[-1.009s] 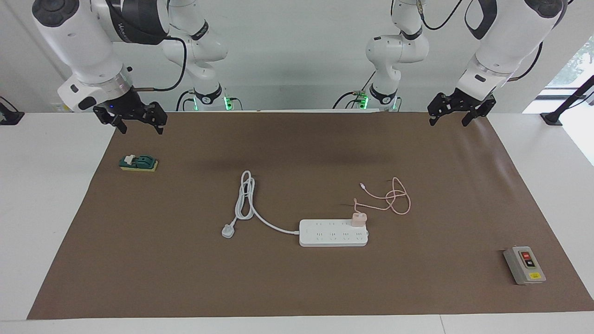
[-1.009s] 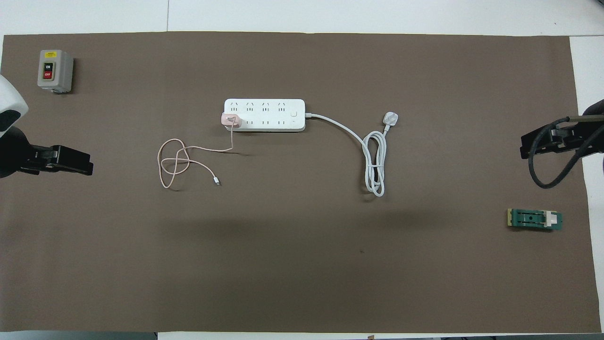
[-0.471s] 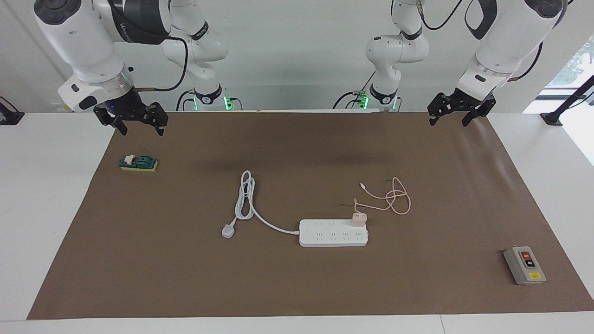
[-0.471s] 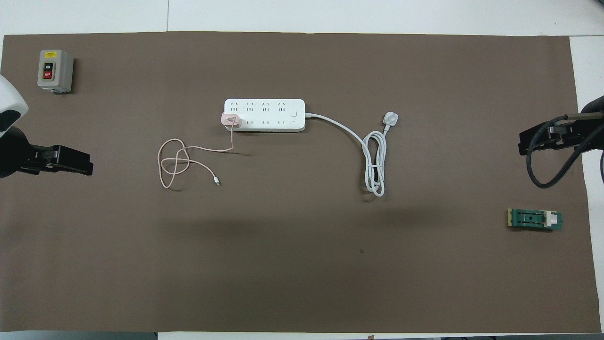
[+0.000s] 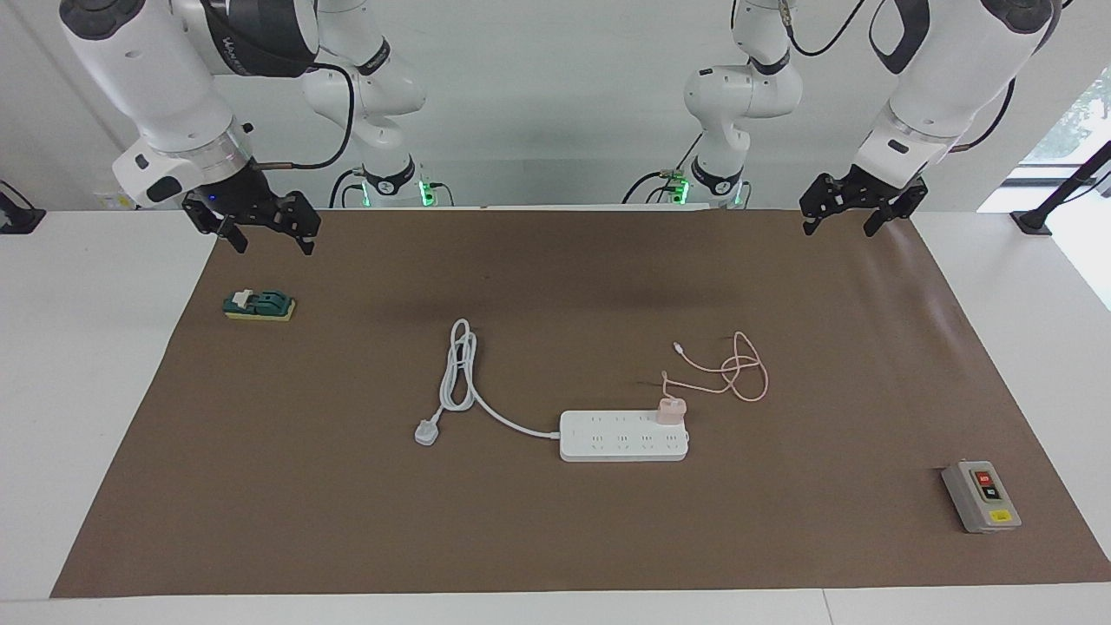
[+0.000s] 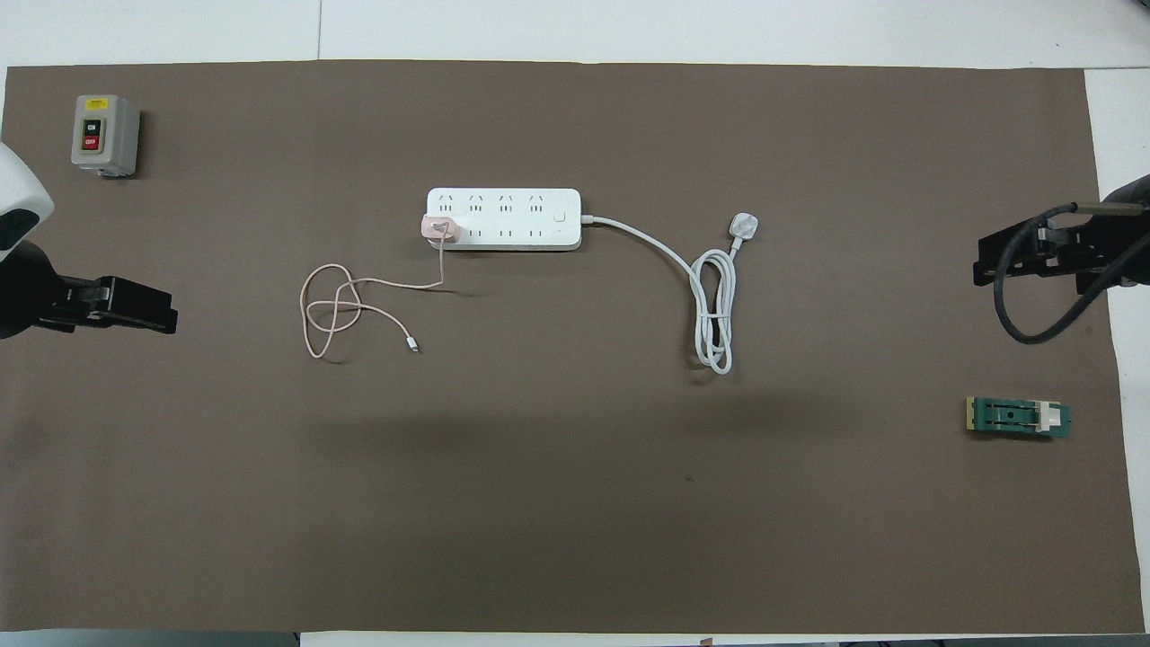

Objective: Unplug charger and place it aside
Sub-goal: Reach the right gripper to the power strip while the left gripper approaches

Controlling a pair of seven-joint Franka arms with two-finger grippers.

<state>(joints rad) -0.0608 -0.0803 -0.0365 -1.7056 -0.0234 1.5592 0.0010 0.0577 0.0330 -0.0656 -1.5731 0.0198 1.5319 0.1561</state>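
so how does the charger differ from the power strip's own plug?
The charger is a pale pink cube; the power strip's plug is white and flatter. The charger stands plugged into the power strip, at its end toward the left arm; the plug lies loose on the brown mat, connected to nothing. The charger's cable is thin and pink; the plug's cord is thicker and white. Both cables lie looped.

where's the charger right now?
The charger sits plugged into the power strip near the mat's middle, at the strip's end toward the left arm, in the socket row nearer the robots; its pink cable loops nearer the robots.
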